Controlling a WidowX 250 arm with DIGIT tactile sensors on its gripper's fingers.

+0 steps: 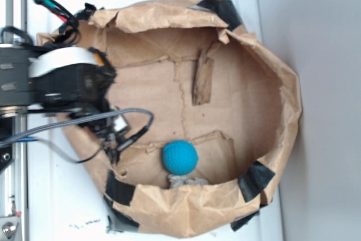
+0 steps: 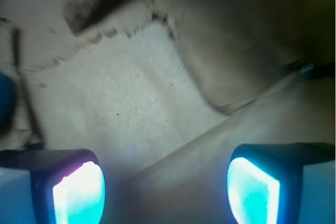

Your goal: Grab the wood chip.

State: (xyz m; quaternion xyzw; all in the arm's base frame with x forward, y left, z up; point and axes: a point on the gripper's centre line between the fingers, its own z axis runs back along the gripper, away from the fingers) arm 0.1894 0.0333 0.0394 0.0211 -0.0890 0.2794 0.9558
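The wood chip [image 1: 202,77], a narrow brown splintered sliver, lies on the floor of the brown paper bag [image 1: 271,100], upper middle. A blurred dark strip in the wrist view [image 2: 97,4], top left, may be this chip. The blue dimpled ball [image 1: 180,157] sits lower on the bag floor, with a grey-white wad [image 1: 181,181] beside it. The robot arm [image 1: 73,83] hangs over the bag's left rim, well left of the chip, and hides its fingers in the exterior view. In the wrist view my gripper [image 2: 165,192] is open, with the glowing pads [image 2: 79,195] wide apart and nothing between them.
The bag's crumpled walls rise all around, patched with black tape [image 1: 256,182]. A jagged tear [image 1: 181,97] runs across the paper floor. Cables [image 1: 132,119] loop from the arm into the bag's left side. The bag rests on a white table [image 1: 56,196].
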